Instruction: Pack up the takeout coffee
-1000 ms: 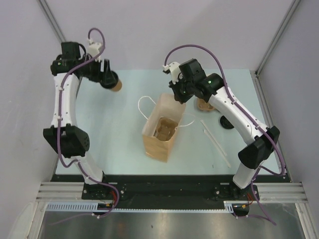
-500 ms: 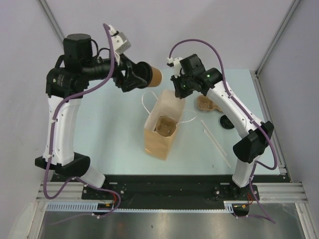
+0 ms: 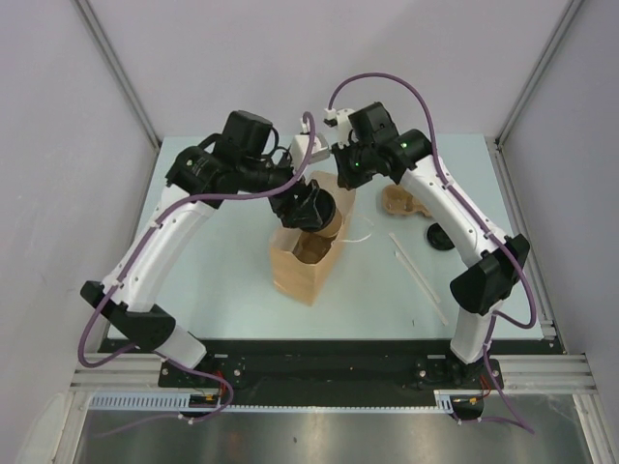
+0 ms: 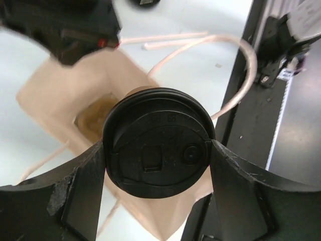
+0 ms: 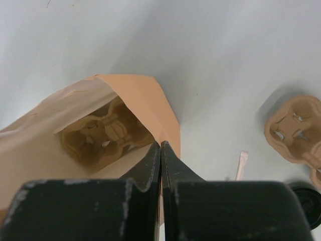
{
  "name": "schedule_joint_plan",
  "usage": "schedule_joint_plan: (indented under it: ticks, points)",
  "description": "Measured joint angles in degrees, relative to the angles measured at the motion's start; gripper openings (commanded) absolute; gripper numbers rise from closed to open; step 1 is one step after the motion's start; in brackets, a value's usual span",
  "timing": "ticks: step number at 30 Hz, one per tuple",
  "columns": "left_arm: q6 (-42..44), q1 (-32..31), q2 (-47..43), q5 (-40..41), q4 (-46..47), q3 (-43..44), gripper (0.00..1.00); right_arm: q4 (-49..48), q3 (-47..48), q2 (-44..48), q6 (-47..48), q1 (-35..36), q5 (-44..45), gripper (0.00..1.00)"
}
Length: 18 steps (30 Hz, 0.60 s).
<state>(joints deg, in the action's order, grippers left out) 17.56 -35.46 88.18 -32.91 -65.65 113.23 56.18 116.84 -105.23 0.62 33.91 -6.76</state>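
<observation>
One takeout coffee cup (image 3: 330, 225), kraft brown with a black lid (image 4: 158, 143), hangs just above the mouth of the brown paper bag (image 3: 302, 266). My left gripper (image 3: 312, 207) is shut on it, one finger on each side of the lid rim (image 4: 158, 146). My right gripper (image 5: 160, 145) is shut on the far edge of the bag (image 5: 150, 98), and it sits at the bag's back rim (image 3: 343, 182) in the top view. A cardboard cup carrier (image 5: 103, 133) lies on the bag's floor.
A second cardboard carrier (image 3: 401, 203) lies on the table right of the bag, with a loose black lid (image 3: 440, 238) and a wrapped straw (image 3: 418, 274) near it. The bag's white handles (image 4: 235, 75) hang outward. The black base rail (image 3: 329, 362) runs along the near edge.
My left arm has swung from the far left of the table rightward, carrying the cup to just over the bag's mouth. The right gripper has stayed shut on the bag's rim.
</observation>
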Motion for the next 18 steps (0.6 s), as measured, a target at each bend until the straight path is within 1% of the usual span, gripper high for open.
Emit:
schedule_joint_plan:
  ticks: [6,12,14,16,18]
  points:
    - [0.0,0.0,-0.2,4.9,1.2,-7.0,0.28,0.3,-0.3,0.0,-0.4,-0.3,-1.3,0.00]
    - [1.6,0.0,-0.3,9.4,1.4,-11.9,0.28,1.2,-1.3,0.5,-0.6,-0.9,-3.8,0.01]
    - [2.7,0.0,-0.3,10.8,1.2,-12.6,0.28,2.8,-1.3,0.8,-0.7,-1.5,-6.0,0.05]
    - [4.6,0.0,-0.3,11.8,1.2,-12.6,0.28,4.6,-1.7,1.4,-1.1,-2.3,-9.2,0.14]
    - [5.8,0.0,-0.4,12.2,1.1,-12.6,0.28,6.1,-2.9,2.4,-1.1,-3.1,-12.0,0.26]
